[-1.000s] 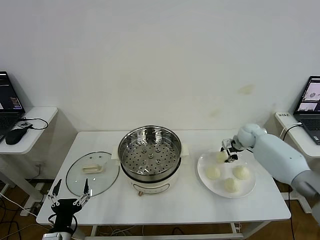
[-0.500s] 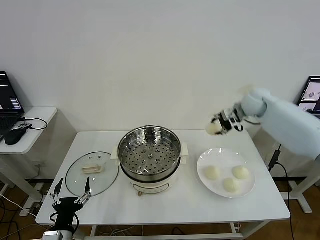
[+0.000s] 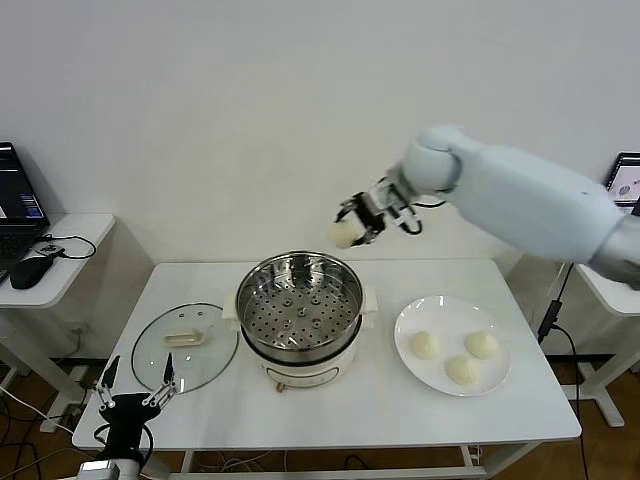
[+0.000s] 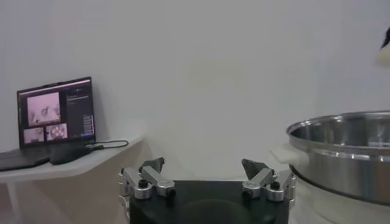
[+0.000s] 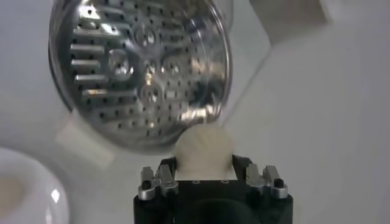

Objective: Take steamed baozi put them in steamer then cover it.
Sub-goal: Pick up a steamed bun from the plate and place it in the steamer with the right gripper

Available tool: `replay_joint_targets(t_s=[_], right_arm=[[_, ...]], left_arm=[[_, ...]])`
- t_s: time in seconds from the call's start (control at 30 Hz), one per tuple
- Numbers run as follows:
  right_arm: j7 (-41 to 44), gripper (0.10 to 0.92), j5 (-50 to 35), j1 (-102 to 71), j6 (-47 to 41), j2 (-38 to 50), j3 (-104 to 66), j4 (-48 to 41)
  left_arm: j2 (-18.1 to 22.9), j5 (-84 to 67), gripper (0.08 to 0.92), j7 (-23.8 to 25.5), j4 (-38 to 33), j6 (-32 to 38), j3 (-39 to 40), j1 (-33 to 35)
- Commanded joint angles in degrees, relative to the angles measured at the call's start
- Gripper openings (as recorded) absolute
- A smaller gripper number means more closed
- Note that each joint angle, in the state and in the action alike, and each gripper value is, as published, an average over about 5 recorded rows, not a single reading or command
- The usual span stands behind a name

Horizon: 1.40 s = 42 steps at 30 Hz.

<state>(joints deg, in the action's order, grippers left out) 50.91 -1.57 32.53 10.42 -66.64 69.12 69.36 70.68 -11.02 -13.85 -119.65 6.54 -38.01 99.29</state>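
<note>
My right gripper (image 3: 352, 228) is shut on one steamed baozi (image 3: 345, 234), holding it in the air above the far right rim of the steamer (image 3: 299, 310). In the right wrist view the cream bun (image 5: 204, 146) sits between the fingers of the right gripper (image 5: 204, 159), with the steamer's perforated tray (image 5: 140, 73) below. Three more baozi (image 3: 426, 345) (image 3: 482, 344) (image 3: 462, 370) lie on a white plate (image 3: 450, 315) right of the steamer. The glass cover (image 3: 190, 360) lies flat on the table left of the steamer. My left gripper (image 3: 135, 385) stands open at the front left table edge, empty (image 4: 204, 167).
A side table at the left carries a laptop (image 3: 15, 200) and a mouse (image 3: 30, 270). Another laptop (image 3: 625, 185) stands at the far right. The wall runs close behind the table. The steamer's wall (image 4: 347, 158) is well to the right of my left gripper.
My right gripper lifted a baozi off the plate and carried it up and to the left, to above the steamer's far rim. The left arm stayed put.
</note>
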Motion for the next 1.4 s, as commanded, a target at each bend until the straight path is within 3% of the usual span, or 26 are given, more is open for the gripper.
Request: replay_joint_targets(t_s=[0.03, 0.4, 0.9, 1.13, 1.27, 1.4], right_arm=[[-3.98, 0.594, 9.70, -4.12, 7.85, -7.95, 4.61, -2.79], [-11.84, 0.594, 30.36, -11.80, 19.06, -11.52, -1.30, -15.19], [-14.95, 0.607, 33.76, -14.51, 23.04, -14.42, -4.64, -21.71], [-13.60, 0.752, 26.12, -12.09, 20.68, -11.65, -3.65, -17.79], [-9.59, 0.813, 10.80, -5.55, 12.85, -7.68, 0.01, -10.32], [-3.44, 0.822, -4.27, 1.89, -2.19, -0.31, 2.45, 1.04]], left_arm=[[0.01, -0.10, 0.823, 0.00, 0.04, 0.01, -0.06, 0.03], [0.44, -0.03, 0.823, 0.00, -0.01, 0.33, 0.22, 0.10], [0.55, 0.01, 0.823, 0.00, 0.10, 0.47, 0.14, 0.02], [0.75, 0.12, 0.823, 0.00, 0.22, 0.43, 0.44, -0.23], [0.72, 0.20, 0.823, -0.02, 0.24, 0.28, 0.55, -0.47], [0.56, 0.16, 0.823, -0.02, 0.16, 0.15, 0.51, -0.65]])
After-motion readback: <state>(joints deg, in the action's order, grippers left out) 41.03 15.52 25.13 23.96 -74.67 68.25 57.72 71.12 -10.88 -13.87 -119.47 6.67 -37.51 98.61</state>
